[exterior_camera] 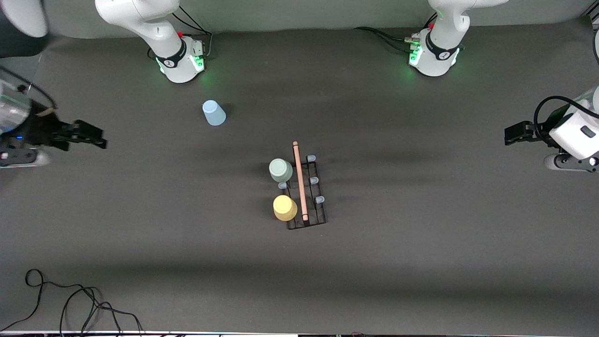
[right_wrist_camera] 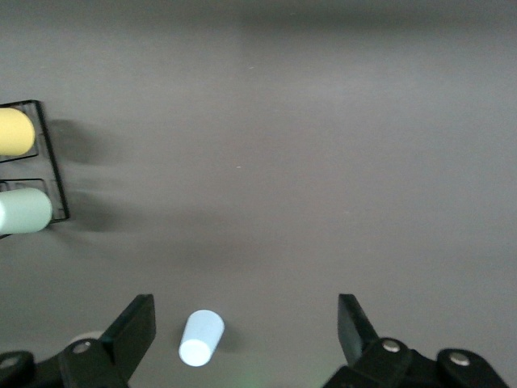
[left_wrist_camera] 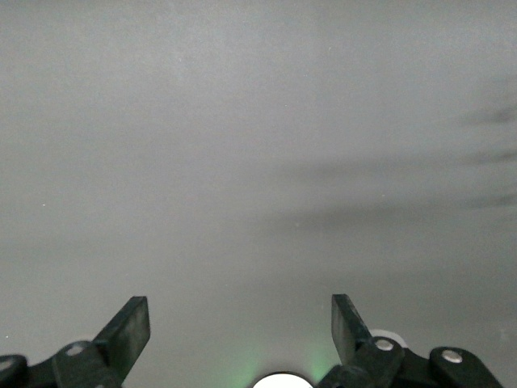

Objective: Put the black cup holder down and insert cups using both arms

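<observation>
Black cup holder point(exterior_camera: 306, 194) mid-table, sage green cup point(exterior_camera: 281, 170) + yellow cup point(exterior_camera: 285, 208) already on pegs. Light blue cup point(exterior_camera: 214, 113) farther from camera than holder, toward right arm's base: probably light, slick, thin plastic; pinch across the wall. Left gripper point(left_wrist_camera: 240, 330) and right gripper point(right_wrist_camera: 246, 327) both spread, empty, each over its own table end.

Matt plastic cups point(exterior_camera: 214, 113), black wire holder point(exterior_camera: 306, 192), wooden rod point(exterior_camera: 300, 181)

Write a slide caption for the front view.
Green cup and yellow cup sit on the black cup holder; light blue cup stands apart; both pincers open.
</observation>
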Controlling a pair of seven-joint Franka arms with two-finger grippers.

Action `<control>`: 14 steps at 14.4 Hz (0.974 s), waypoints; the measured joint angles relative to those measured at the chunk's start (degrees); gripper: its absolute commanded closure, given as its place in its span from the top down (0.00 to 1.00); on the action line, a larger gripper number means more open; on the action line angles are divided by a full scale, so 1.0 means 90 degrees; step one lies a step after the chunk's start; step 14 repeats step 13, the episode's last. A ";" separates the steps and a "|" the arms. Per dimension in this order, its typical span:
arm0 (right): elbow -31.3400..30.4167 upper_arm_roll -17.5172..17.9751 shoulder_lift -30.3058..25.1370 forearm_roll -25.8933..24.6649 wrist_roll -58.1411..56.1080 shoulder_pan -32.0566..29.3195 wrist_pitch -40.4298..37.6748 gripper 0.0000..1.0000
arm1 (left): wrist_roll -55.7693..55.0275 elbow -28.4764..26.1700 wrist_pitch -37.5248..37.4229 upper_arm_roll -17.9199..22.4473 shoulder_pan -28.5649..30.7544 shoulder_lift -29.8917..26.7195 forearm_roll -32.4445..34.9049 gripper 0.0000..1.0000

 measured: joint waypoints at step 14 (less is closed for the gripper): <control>0.0034 0.0593 -0.0040 -0.0277 -0.0099 -0.0691 0.0023 1.00 | 0.0000 0.0000 0.0000 0.0001 0.0001 0.0000 0.0000 1.00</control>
